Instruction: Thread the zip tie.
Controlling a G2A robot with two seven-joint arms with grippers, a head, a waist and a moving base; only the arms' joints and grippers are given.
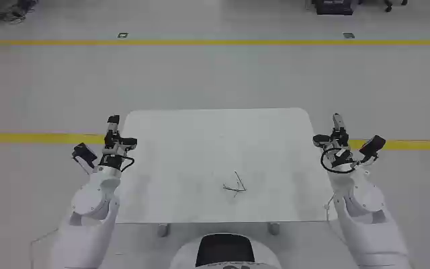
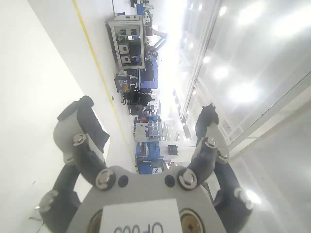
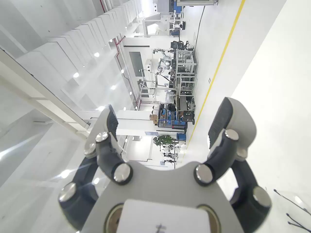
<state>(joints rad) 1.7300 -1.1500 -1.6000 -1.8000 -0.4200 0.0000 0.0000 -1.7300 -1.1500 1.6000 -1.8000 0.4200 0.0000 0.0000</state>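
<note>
A white label point(image 2: 143, 215) sits at the base of the left gripper point(image 2: 147, 104), at the bottom centre of the frame. Its dark characters are upside down and cut off by the edge. Just above it, a small white sign point(image 2: 156, 170) with a single dark letter stands on a blue cabinet point(image 2: 145, 167). A second label point(image 3: 165, 217), bottom centre at the base of the right gripper point(image 3: 167, 109), carries only a small illegible mark. Two square floor markers point(image 1: 123, 35) near the top edge are too small to read.

The top view looks down over the whole table point(image 1: 201, 128) from above its near edge; both wrist views, by its side edges, face forward, sharing the far yellow floor line point(image 1: 215, 42)
</note>
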